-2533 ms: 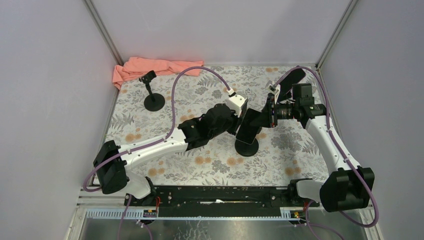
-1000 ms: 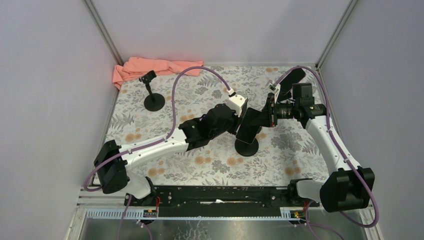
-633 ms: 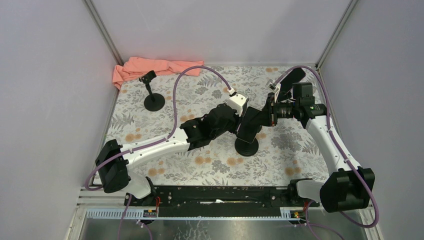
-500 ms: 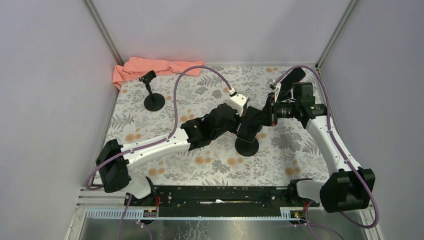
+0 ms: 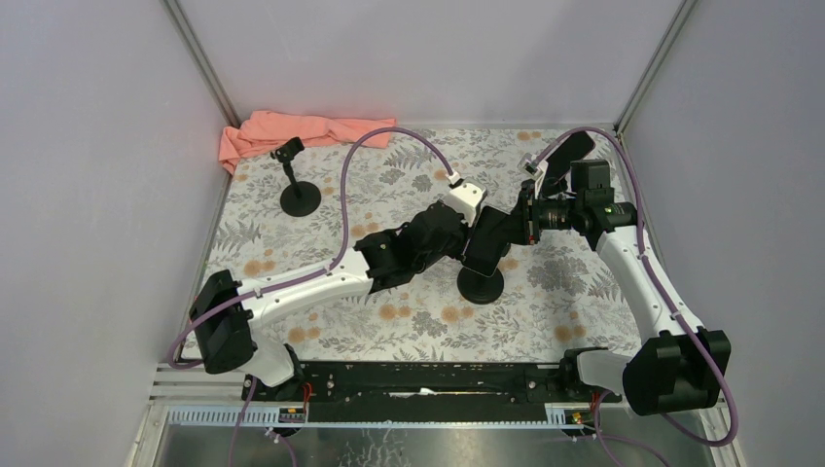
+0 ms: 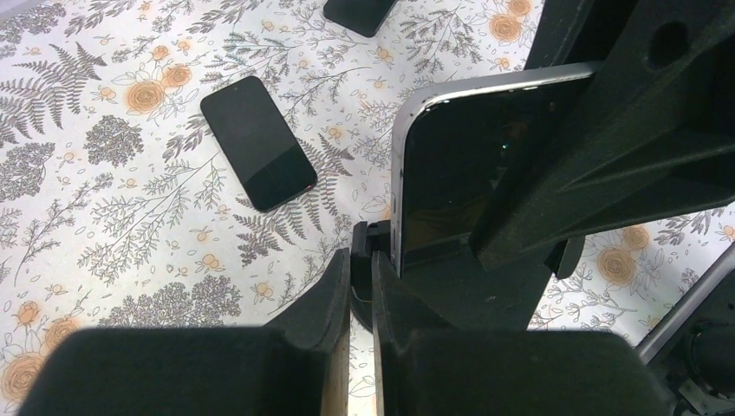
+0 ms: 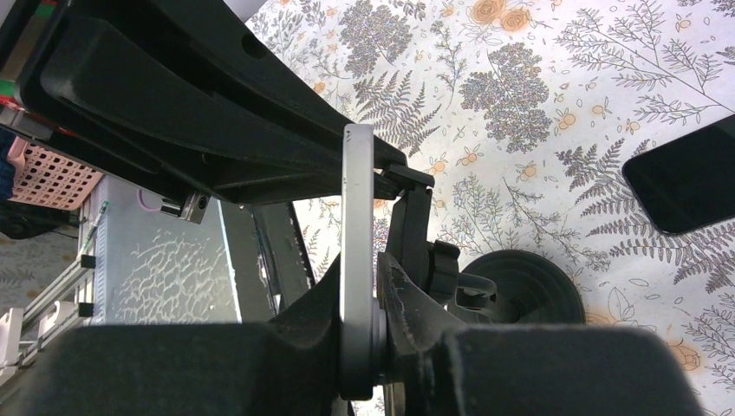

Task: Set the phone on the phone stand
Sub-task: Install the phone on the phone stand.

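1. The right gripper [image 7: 362, 286] has its fingers pinching the phone [image 7: 357, 217] across its 2 faces; the left gripper [image 6: 361, 264] has its fingers pressed nearly together, nipping the small clamp of the phone stand [image 5: 482, 285].
2. The phone is slim, silver-edged, dark-screened and round-cornered; it is held upright above the stand's round black base, its lower corner just beside the clamp.
3. A 2nd phone [image 6: 257, 143] lies flat on the floral table [image 6: 87, 217].

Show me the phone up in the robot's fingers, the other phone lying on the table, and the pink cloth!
held phone [image 6: 442, 173], left wrist view, on its dark screen.
lying phone [image 6: 258, 143], left wrist view, middle of its screen.
pink cloth [image 5: 302, 129], top view, middle of the bunched fabric.
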Available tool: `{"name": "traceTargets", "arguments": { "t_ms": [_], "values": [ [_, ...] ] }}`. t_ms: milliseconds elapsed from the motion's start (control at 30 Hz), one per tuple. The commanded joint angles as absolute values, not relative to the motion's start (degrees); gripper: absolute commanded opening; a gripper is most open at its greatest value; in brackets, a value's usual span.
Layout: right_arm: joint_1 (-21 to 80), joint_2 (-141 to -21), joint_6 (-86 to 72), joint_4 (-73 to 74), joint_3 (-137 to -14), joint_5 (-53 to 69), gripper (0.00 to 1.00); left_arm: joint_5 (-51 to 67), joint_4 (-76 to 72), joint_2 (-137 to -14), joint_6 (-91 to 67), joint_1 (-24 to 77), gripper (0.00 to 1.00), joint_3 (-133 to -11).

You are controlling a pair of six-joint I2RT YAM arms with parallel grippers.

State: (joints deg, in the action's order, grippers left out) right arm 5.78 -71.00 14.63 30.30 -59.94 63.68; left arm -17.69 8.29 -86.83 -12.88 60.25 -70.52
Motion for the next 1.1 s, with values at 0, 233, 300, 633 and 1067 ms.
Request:
{"name": "traceTargets", "arguments": {
  "t_ms": [0, 233, 300, 633, 1067],
  "values": [
    [3.0, -74.3, 19.3, 28.4, -58.4, 39.7, 0.00, -20.5, 11.9, -86.7, -11.8, 61.2, 0.00, -72.7],
    [2.9, -74.6, 19.1, 28.4, -58.4, 39.5, 0.00, -22.8, 13.5, -87.3, -11.8, 62.5, 0.00, -74.3],
    [3.0, -74.7, 18.9, 28.3, -58.4, 39.4, 0.00, -23.9, 14.2, -87.7, -11.7, 63.2, 0.00, -75.1],
    [3.0, -75.0, 18.2, 28.1, -58.4, 38.3, 0.00, -29.8, 17.1, -89.7, -12.2, 65.4, 0.00, -78.3],
    [2.9, -75.7, 16.4, 27.4, -58.5, 34.9, 0.00, -35.4, 18.1, -90.5, -13.9, 67.9, 0.00, -79.8]
  ]
}}
